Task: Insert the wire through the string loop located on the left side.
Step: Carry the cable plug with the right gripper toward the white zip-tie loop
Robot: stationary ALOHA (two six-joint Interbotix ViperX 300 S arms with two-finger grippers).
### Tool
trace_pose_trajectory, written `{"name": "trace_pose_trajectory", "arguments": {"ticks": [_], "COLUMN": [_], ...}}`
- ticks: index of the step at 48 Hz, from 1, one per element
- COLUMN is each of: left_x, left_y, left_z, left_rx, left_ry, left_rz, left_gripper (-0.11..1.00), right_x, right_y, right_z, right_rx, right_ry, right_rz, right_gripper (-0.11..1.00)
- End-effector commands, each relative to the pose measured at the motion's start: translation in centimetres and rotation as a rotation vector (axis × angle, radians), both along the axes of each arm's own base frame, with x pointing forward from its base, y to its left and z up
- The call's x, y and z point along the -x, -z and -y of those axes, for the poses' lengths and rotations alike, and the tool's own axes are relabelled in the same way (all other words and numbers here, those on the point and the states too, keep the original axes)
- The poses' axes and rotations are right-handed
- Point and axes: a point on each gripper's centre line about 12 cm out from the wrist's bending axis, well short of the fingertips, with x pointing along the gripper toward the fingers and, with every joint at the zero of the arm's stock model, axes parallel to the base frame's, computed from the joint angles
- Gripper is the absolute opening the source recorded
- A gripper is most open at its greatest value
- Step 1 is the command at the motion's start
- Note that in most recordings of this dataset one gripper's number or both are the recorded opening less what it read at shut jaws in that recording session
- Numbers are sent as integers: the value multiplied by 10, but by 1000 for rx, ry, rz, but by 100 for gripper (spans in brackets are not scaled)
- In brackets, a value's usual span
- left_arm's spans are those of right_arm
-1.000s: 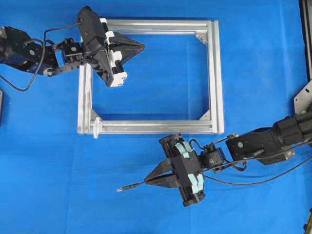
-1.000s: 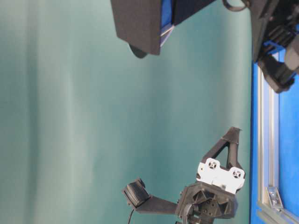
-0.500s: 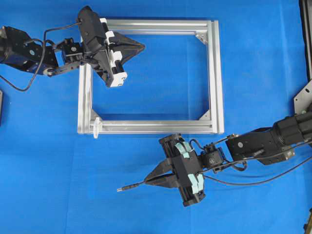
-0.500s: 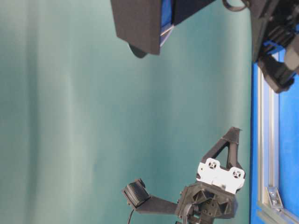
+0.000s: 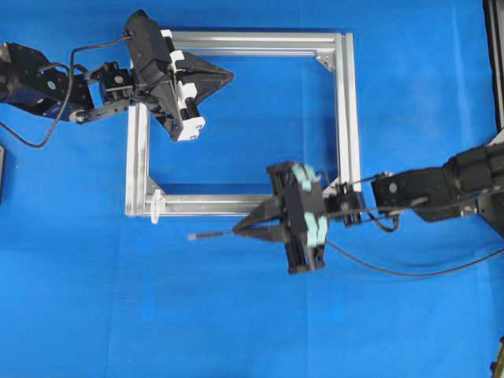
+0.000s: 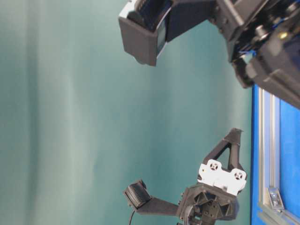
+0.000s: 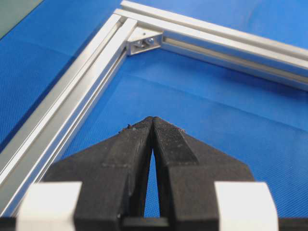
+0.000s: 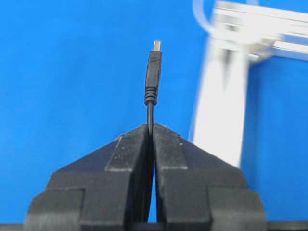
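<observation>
Just outside the lower rail of the aluminium frame (image 5: 236, 206), the wire (image 5: 211, 234) is held nearly level, its small plug tip pointing toward the frame's lower-left corner. At that corner stands the white fitting with the string loop (image 5: 155, 204); the plug end is near it but apart, a bit to the right and outside the rail. From the right wrist view the loop (image 8: 202, 14) appears only as a blurred whitish ring at the top, right of the plug, so alignment cannot be judged exactly.

The right gripper (image 5: 240, 229) is closed on the wire a short way behind the plug; the fingers (image 8: 130, 154) pinch the thin cable w/ the plug (image 8: 153, 72) sticking straight out in front. I think this short free length is on purpose: a flexible cable would droop if held further back, and a stiff stub is easier to aim through a tiny loop. The rest of the cable trails back past the right arm toward the right edge of the overhead view.

The left gripper (image 5: 224, 75) hangs over the frame's upper-left part, inside the top rail, closed and w/ nothing between its fingers (image 7: 132, 144). It looks parked away from the loop corner, prob. to leave the approach free.

Next step, as I judge: bring the plug in line w/ the loop opening and push through.
</observation>
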Motion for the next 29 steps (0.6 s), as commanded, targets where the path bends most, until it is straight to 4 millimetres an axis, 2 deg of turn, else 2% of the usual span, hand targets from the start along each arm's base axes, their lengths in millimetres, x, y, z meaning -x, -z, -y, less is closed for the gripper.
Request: {"name": "trace_pose_trajectory", "arguments": {"ticks": [1,7,29], "left_x": [-1,-1,-1], "left_y": [-14,-13,-14], "left_z": [0,0,0], "left_rx": [-11,-10,-12], "left_ry": [2,1,2], "left_rz": [38,37,40], "left_gripper": [0,0,0], "right_x": [-2,-1,-9], "right_y": [-16,-15,-19], "right_z": [12,20,20], "right_rx": [-7,-4,-4], "right_ry": [30,50,51], "right_rz": [50,48,60], "right_gripper": [0,0,0]}}
